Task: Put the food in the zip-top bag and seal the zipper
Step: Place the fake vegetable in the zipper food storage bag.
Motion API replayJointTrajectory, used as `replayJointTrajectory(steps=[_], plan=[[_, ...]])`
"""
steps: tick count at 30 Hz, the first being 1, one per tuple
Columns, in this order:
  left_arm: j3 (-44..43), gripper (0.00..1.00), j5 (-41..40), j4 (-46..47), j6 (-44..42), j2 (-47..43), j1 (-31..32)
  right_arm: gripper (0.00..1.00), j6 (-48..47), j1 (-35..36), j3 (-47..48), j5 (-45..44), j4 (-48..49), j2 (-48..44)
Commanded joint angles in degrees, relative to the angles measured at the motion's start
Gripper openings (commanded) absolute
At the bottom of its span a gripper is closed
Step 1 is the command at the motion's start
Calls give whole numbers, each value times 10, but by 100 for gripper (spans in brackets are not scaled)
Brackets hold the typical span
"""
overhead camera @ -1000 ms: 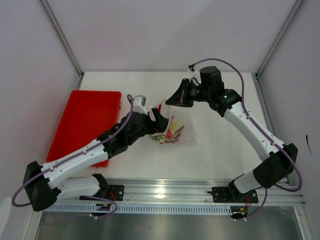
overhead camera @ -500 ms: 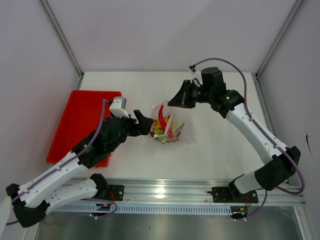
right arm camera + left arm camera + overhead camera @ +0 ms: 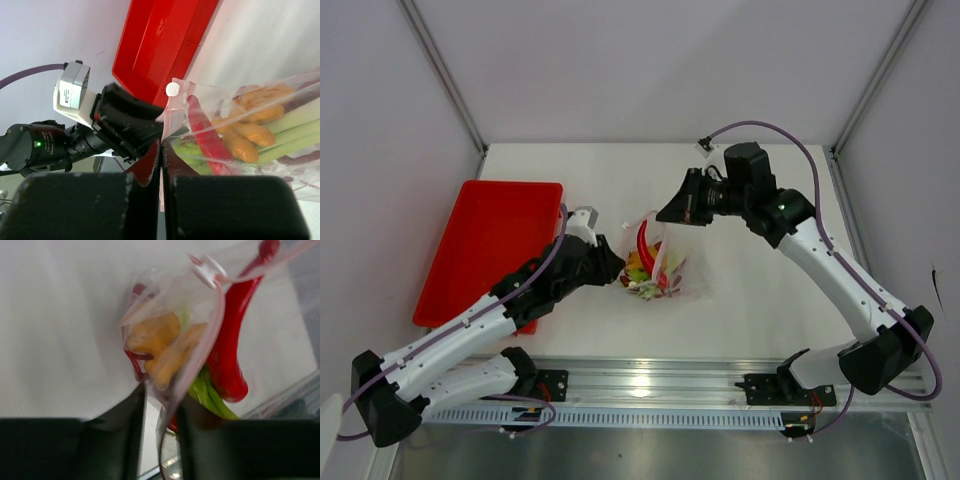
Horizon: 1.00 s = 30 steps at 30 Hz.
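The clear zip-top bag [image 3: 672,268] hangs above the table. Inside it are food pieces: a red chili [image 3: 232,340], yellow-orange pieces [image 3: 160,340] and green stalks [image 3: 210,395]. My right gripper [image 3: 667,212] is shut on the bag's upper edge [image 3: 172,117], beside the pink zipper's white slider [image 3: 173,90]. My left gripper [image 3: 615,268] is at the bag's left side. In the left wrist view its jaws stand a narrow way apart, with the bag's edge [image 3: 165,420] hanging between them. A gap shows beside the left finger [image 3: 127,430].
An empty red tray [image 3: 490,240] lies at the left of the white table [image 3: 770,290]. The metal rail [image 3: 650,375] runs along the near edge. The left arm's body [image 3: 120,127] sits to the left of the bag in the right wrist view.
My left gripper swung back to the left, then returned to the bag's left edge, and its jaws narrowed around it. My right gripper kept hold of the bag's top.
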<state>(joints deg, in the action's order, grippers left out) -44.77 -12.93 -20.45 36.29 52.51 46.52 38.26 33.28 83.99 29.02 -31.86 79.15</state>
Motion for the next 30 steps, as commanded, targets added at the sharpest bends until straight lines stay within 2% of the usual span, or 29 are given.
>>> replayJointTrajectory(steps=[1, 4, 7, 11, 15, 20, 24, 30], plan=[[13, 24, 78, 58, 10, -11, -4, 0, -7, 3, -3, -9, 31, -27], [6, 0, 103, 54, 7, -15, -4, 0, -24, 9, -8, -33, 21, -29], [-23, 1, 141, 53, -3, -21, -6, 0, -61, 16, -9, -79, -14, -27], [-108, 1, 159, 40, -3, -10, -14, 0, -105, 49, -16, -116, -40, -41], [-223, 0, 185, 0, -9, 70, -28, 0, -98, 108, -14, -129, -34, -55], [-216, 1, 242, 28, 0, 116, -45, 0, -91, 145, 2, -195, -59, -73], [-207, 1, 285, 53, -1, 120, -48, 0, -83, 154, 2, -250, -86, -95], [-196, 0, 345, 74, -17, 103, -49, 0, -46, 171, -25, -279, -102, -146]])
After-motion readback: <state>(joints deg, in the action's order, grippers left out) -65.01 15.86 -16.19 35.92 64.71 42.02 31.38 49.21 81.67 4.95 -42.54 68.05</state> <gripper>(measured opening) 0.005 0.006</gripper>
